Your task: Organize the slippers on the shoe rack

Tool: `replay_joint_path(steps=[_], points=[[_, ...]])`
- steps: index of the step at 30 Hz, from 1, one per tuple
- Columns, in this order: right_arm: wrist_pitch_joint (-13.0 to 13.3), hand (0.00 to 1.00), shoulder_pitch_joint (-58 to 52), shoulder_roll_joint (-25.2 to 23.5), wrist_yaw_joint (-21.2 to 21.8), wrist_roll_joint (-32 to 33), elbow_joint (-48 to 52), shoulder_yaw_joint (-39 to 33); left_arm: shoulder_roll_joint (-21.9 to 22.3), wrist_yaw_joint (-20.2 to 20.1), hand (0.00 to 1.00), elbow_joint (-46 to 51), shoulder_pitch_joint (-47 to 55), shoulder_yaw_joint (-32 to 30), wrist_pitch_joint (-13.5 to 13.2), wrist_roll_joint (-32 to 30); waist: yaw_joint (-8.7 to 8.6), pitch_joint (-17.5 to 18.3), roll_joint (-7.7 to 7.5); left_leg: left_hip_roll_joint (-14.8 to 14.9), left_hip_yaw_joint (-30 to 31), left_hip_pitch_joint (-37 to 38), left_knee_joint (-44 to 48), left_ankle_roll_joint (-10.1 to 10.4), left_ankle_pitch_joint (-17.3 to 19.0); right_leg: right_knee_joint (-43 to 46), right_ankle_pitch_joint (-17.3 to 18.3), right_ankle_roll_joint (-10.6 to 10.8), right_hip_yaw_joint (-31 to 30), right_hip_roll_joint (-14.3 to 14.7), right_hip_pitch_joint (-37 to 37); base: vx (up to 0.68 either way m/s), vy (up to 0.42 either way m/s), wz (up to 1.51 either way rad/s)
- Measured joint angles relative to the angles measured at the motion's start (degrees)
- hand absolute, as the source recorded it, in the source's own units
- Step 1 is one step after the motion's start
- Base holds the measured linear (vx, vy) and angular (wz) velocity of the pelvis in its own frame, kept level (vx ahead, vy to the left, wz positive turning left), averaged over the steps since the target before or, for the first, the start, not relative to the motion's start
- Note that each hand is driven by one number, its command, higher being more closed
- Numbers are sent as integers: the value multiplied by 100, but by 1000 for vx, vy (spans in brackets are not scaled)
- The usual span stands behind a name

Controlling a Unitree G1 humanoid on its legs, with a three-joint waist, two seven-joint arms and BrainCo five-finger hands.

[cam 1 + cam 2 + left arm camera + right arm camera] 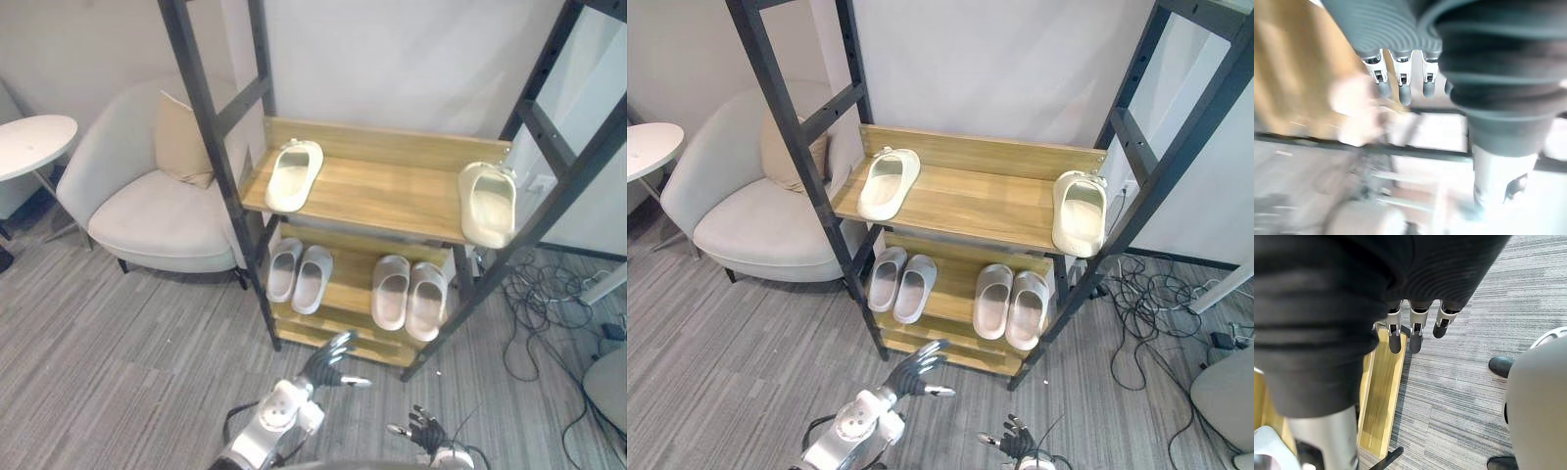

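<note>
A wooden shoe rack with a black frame stands before me. On its upper shelf one cream slipper lies at the left end and another cream slipper at the right end, far apart. The lower shelf holds one pale pair at the left and a second pale pair at the right. My left hand hangs open low in front of the rack's bottom edge, holding nothing. My right hand is open near the floor, also holding nothing.
A beige armchair with a cushion stands left of the rack, with a small white round table beyond it. Cables lie on the grey carpet at the right. A white rounded part of my own body shows by my right hand.
</note>
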State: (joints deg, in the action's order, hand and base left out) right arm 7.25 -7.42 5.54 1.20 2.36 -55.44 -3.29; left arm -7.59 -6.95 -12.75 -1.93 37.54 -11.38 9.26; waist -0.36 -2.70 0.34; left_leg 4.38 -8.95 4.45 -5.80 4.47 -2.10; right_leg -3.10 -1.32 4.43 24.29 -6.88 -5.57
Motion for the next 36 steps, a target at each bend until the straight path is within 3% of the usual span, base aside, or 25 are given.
replay_joint_path(steps=[5,11,16,23,28,33,36], points=[[0,0,3,25,0,-3,1,38,-7,109,0,525,-713,-142,-107,223,-36,28,-5,-6,-1,11,-2,4,8,-26,-1,-4,-11,8,-15,40,1,-2],[-6,0,11,143,54,-14,36,170,-118,590,0,531,-1612,-1120,-200,208,-84,27,-13,-6,-101,76,-3,11,38,-28,-18,-26,-129,10,-34,11,7,-10],[-45,0,9,189,103,-16,39,168,-450,937,0,382,-2095,-1855,-221,100,-189,46,-87,-4,-263,99,-3,22,74,-138,-85,-28,-296,23,29,-34,15,-18],[-117,0,-3,256,203,-15,50,114,-1132,1470,0,-632,-3260,-2692,-199,-195,-307,39,-132,5,-523,-117,-1,26,78,-195,-216,-48,-567,51,388,-22,9,-21],[-117,0,14,310,251,-11,60,104,-1580,1685,0,-1270,-4210,-2839,-181,-255,-345,33,-131,5,-569,-345,0,25,77,-193,-280,-62,-629,56,653,0,2,-8],[-116,0,199,300,248,-4,64,103,-1733,1823,0,-1771,-5217,-2884,-162,-305,-371,-2,-144,-4,-562,-842,104,14,70,-191,-362,-88,-695,41,1066,3,0,-1],[-100,0,323,283,221,1,106,114,-1924,1882,0,-2068,-5620,-2886,-134,-363,-417,-187,-122,3,-563,-988,121,6,70,-157,-366,-94,-728,43,1234,-35,-6,-4]])
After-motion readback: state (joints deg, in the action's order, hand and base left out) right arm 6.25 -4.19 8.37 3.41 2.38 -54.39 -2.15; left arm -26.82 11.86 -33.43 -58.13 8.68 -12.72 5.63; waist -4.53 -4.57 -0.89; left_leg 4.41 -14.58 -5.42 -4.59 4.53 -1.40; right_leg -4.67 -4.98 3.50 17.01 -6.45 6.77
